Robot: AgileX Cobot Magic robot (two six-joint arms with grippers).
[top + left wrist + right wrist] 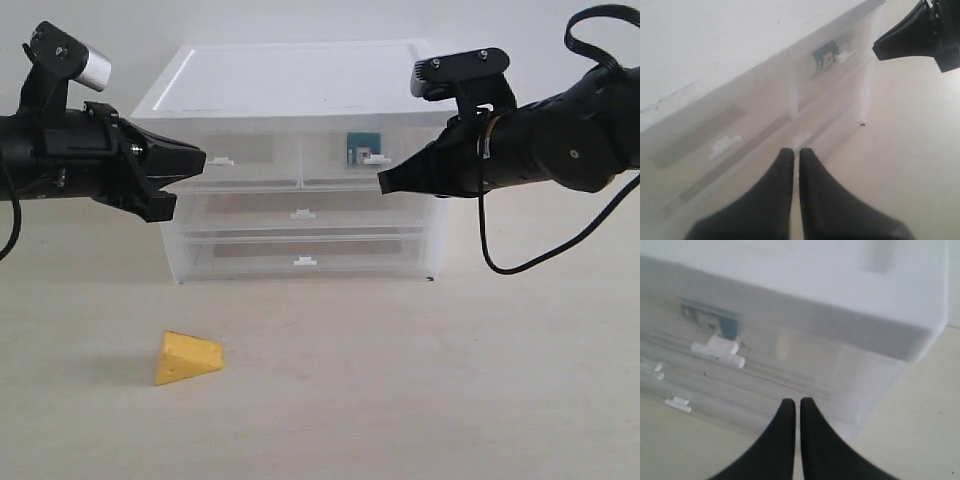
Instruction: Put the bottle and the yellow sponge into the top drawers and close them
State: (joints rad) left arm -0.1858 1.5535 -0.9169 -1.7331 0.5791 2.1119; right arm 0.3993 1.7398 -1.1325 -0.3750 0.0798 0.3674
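The bottle (357, 149) sits inside the right one of the top drawers (250, 160), seen through the cloudy front; its label is blue-green with a small white patch, too blurry to read; both small drawers look shut. The left gripper (198, 158) reaches in level from the side, tip near the left drawer's front, jaws pressed together, holding nothing; the right gripper (386, 184) points in from the other side, tipped down a bit, jaws together too, empty. The yellow sponge (187, 358) lies on the pale table (450, 380) in front of the white cabinet (290, 75), well apart from both grippers; a white wall (130, 30) is behind.
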